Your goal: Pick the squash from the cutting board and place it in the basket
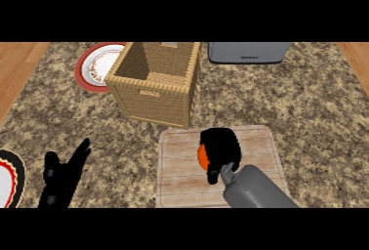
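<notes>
Orange squash (202, 155) sits on the board (254, 141), mostly hidden under the right hand (220, 149), whose fingers are curled round it. Board lies just in front of the basket (155, 100), nearly touching its near corner. Left hand (63, 176) is well left of the board, fingers straight and apart, holding nothing. Red-rimmed plate (92, 66) is behind the basket's left side; grey appliance (249, 52) is behind it to the right. 2nd plate (9, 178) is at the far left edge.
</notes>
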